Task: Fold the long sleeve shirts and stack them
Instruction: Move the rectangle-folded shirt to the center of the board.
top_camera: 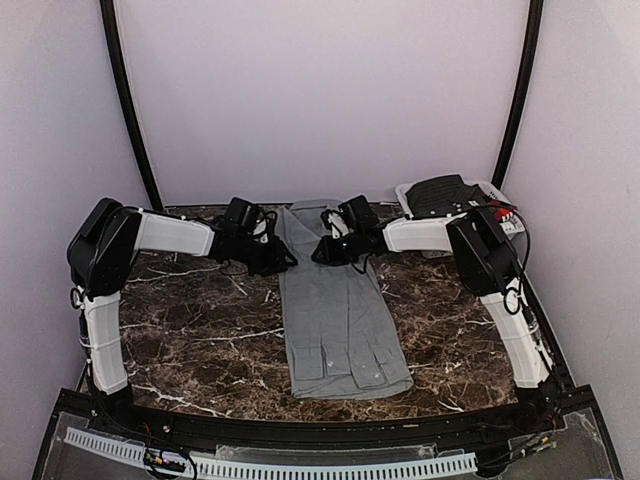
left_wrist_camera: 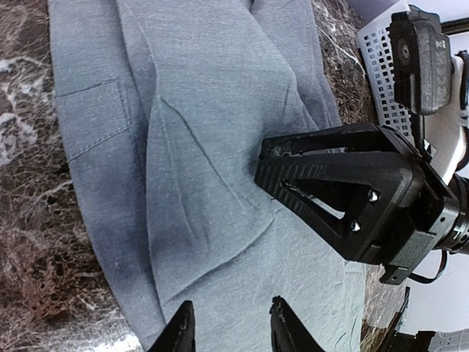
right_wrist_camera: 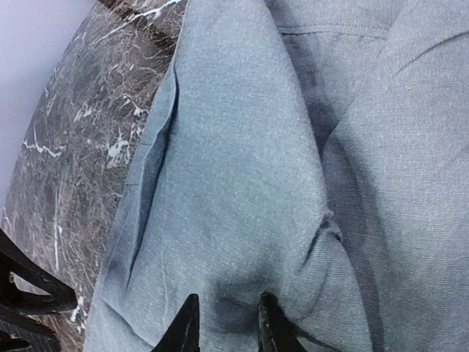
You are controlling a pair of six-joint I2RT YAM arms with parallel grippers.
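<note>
Plain grey shirt (top_camera: pixel 340 300) folded lengthwise; stitched patch (left_wrist_camera: pixel 91 117), perhaps a pocket.

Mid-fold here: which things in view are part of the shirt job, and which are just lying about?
Job: plain grey long-sleeved cloth shirt, lying folded into a long strip; left end effector and right end effector, both over it.
Lying about: white perforated plastic basket at the far right, holding a dark item I cannot identify.
</note>
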